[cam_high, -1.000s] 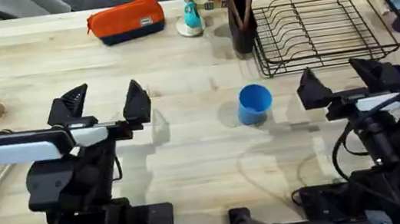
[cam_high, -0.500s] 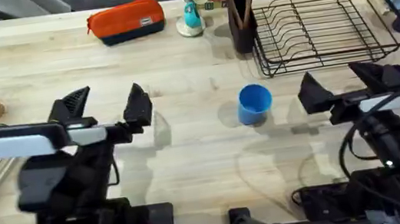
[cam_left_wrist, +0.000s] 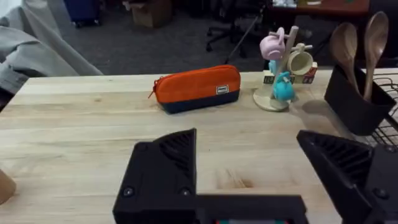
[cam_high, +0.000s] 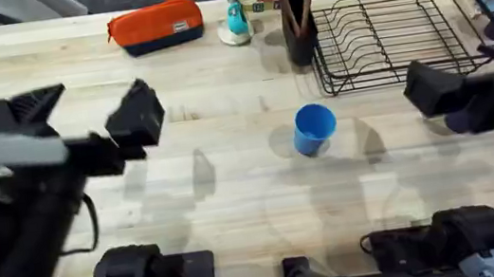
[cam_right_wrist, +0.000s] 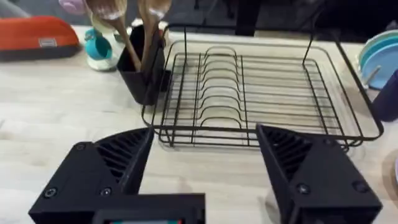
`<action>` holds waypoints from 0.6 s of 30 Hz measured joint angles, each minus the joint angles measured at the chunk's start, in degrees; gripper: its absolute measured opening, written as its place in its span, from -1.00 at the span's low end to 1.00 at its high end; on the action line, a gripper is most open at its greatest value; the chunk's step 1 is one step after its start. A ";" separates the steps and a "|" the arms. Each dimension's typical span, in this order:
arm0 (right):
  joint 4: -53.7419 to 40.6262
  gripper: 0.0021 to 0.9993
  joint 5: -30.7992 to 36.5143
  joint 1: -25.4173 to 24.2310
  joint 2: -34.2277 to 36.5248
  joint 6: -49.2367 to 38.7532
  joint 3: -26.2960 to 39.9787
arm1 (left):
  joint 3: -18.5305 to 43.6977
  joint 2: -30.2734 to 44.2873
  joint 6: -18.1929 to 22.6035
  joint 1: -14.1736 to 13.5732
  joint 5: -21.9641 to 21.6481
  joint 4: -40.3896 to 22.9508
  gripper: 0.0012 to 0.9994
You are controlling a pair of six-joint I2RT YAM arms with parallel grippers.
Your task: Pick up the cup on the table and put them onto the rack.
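Cup (cam_high: 314,129) upright on table (cam_high: 236,197), overhead centre, at 7 o'clock from rack (cam_high: 392,38), well apart. Left gripper (cam_high: 82,117) at 9 o'clock of cup, right gripper (cam_high: 468,76) at 3 o'clock; both spread, holding nothing.

Left wrist: fingers (cam_left_wrist: 165,168) apart, orange pouch (cam_left_wrist: 198,88) and mug stand (cam_left_wrist: 280,68) beyond.

Right wrist: fingers (cam_right_wrist: 109,165) apart, rack (cam_right_wrist: 255,93) ahead, utensil holder (cam_right_wrist: 146,68) touching rack's corner.

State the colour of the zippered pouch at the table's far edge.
The soft zippered pouch is orange on top with a dark navy base; the left wrist view shows it best.
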 joint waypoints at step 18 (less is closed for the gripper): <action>-21.49 0.99 -0.39 0.00 30.82 0.00 35.87 | 34.86 35.84 0.00 0.00 2.73 -22.85 0.99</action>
